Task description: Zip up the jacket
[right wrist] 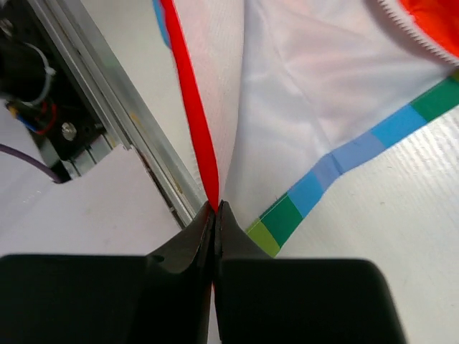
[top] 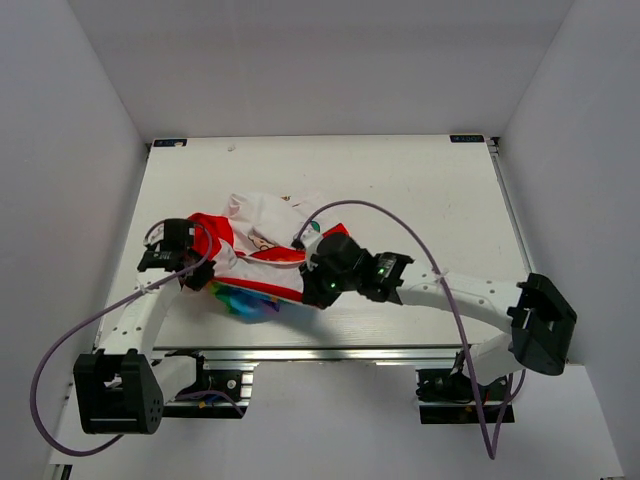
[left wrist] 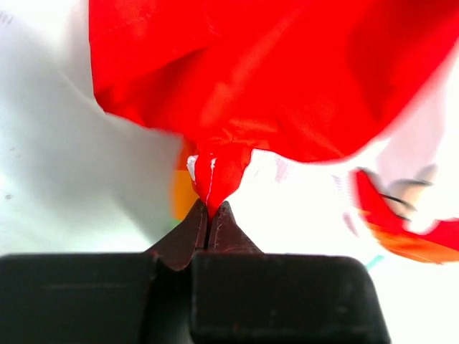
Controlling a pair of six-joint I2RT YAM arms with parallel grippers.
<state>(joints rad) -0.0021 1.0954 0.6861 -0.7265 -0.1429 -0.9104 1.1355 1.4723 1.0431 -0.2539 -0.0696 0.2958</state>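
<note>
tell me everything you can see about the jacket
The small soft fabric jacket, white body with red hood and trim and rainbow-striped panels, lies crumpled on the white table, toward its near edge. The cloth looks thin and smooth. The left gripper is shut on a pinch of red fabric; the right gripper is shut on a red trim edge beside white cloth and a rainbow band. It is not laid flat, and whether it is zipped cannot be told.

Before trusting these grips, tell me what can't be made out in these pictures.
- Top view: the jacket is bunched, the right gripper covers part of its right side; zipper slider shows nowhere.
- Left wrist: the left gripper pinches red fabric; prints beyond are blurred.
- Right wrist: the right gripper hides the red trim's end.
</note>
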